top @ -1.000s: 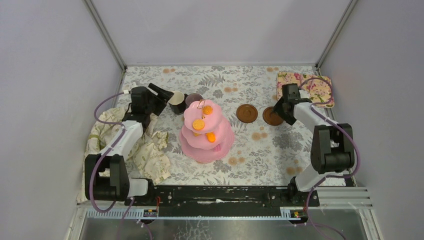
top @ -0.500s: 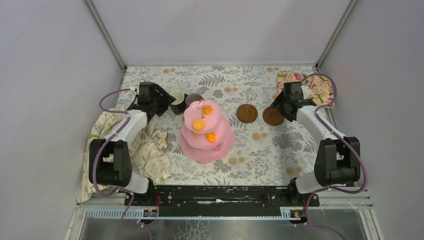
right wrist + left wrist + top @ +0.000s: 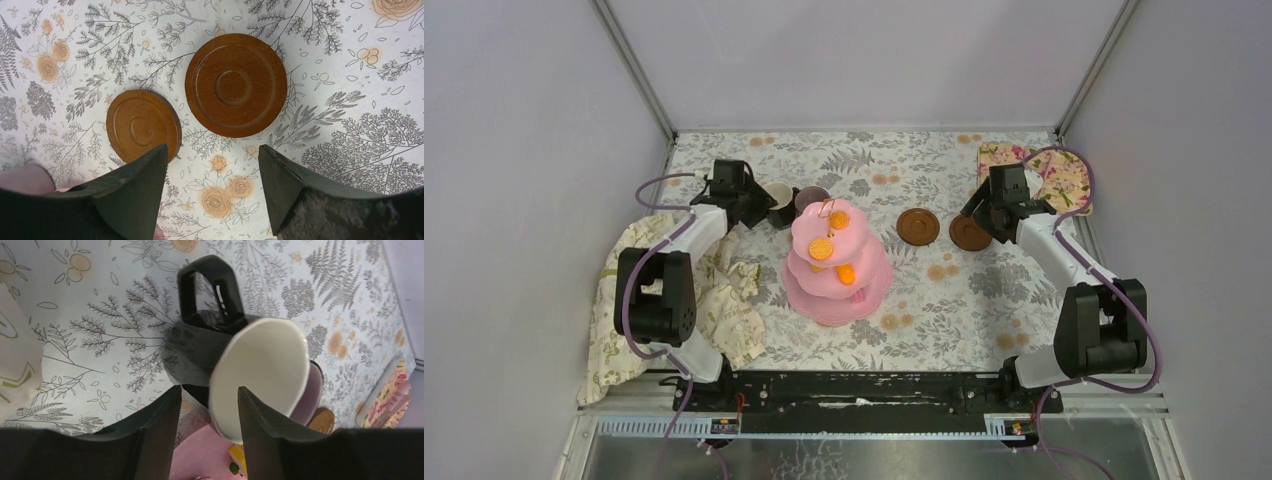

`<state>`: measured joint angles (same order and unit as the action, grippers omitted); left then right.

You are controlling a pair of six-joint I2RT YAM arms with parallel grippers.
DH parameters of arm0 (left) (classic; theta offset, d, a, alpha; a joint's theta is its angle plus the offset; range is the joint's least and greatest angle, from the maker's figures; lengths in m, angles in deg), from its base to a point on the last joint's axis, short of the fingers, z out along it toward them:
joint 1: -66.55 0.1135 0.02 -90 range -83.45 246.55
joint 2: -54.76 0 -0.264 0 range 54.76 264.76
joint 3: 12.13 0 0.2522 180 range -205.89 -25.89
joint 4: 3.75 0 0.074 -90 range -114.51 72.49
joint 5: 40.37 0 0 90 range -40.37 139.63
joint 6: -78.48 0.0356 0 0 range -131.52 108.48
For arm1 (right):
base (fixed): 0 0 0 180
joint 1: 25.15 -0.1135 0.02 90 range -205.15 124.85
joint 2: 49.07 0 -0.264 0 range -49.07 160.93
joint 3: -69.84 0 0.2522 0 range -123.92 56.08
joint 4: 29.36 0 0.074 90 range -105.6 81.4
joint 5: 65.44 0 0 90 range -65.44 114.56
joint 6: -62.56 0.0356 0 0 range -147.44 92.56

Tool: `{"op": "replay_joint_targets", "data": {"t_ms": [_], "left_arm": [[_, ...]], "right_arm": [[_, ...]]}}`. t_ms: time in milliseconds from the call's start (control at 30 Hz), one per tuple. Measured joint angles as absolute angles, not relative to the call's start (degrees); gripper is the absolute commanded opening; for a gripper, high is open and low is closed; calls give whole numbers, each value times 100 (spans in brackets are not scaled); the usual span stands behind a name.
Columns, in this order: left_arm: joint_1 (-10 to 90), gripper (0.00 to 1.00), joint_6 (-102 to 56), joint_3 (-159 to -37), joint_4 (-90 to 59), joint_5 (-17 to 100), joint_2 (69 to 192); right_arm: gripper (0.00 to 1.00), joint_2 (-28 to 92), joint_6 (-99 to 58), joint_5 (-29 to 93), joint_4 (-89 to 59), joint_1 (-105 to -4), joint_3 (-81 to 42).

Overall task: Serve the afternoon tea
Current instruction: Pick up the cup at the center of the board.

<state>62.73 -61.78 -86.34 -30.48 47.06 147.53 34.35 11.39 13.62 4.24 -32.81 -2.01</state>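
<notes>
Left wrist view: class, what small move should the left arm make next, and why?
Probably close the left fingers on the white-lined mug: its near rim sits between them, one finger outside the wall and one over the mouth, and it is not yet clamped.

Finding: a robot test cell in a lab, not a home or a tearoom.

Grounds:
- Plain grey panels (image 3: 534, 200) close off the left, back and right sides, meeting at bare metal posts (image 3: 634, 70).
- My left arm (image 3: 686, 232) and right arm (image 3: 1049, 245) are bolted to a black rail (image 3: 854, 390) at the near edge. Purple cables (image 3: 662, 178) loop in the open.
- The printed table cover (image 3: 924, 320), pink cake stand (image 3: 874, 280) and mugs (image 3: 776, 200) look domestic. They are homely items in a bare booth.
</notes>
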Motion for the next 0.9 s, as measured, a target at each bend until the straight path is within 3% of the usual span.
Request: {"op": "replay_joint_targets", "data": {"t_ms": [367,533,633,900], "left_arm": [[6278,17,-5968,-8885,-3221,4759,15037],[6282,11,-5850,-8890,-3385,4783,15155],[6280,0,-5843,-8890,-3391,4783,15161],[6282,0,-5802,-8890,-3394,4796,15161]], "right_arm": [[74,3400,1139,1478,421,-3329,-201],[74,3400,1139,1506,419,-3343,-201],[74,3400,1137,1517,419,-3347,-201],[74,3400,1137,1517,419,-3384,-201]]}}
